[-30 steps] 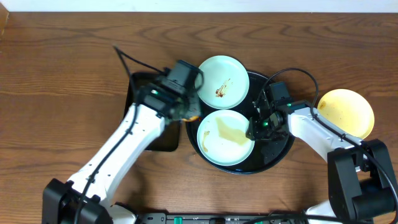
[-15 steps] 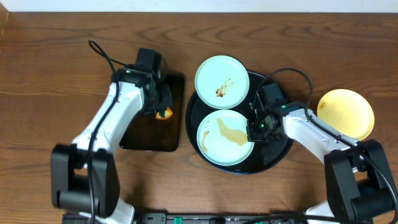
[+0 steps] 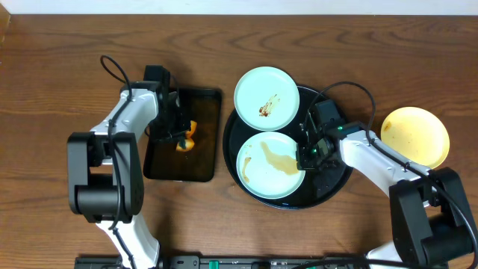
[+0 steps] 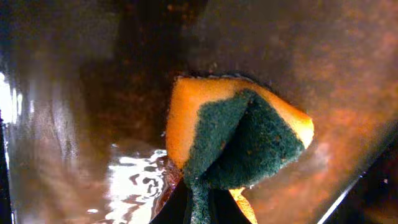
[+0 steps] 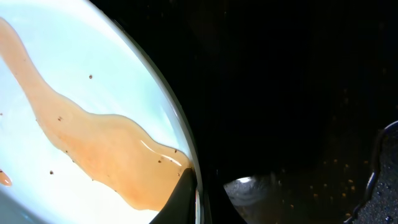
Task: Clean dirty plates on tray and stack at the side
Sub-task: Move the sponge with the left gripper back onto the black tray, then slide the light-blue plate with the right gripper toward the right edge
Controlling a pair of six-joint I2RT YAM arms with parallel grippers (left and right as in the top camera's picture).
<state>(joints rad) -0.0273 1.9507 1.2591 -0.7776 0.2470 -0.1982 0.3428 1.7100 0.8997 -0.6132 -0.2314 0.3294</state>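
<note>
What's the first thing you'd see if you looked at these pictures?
The orange-and-green sponge jumps out, pinched in the left tool over the small black tray on the left. In the middle, on the round black tray, the front plate has a big brown smear and the back plate a small reddish one. A yellow plate sits alone at the far right.

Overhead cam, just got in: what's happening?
The left gripper pinches an orange-and-green sponge over the wet rectangular black tray. The right gripper clamps the rim of the near mint plate, which is smeared with tan sauce, on the round black tray. The far mint plate is also dirty. The yellow plate sits off the round tray, to its right.
</note>
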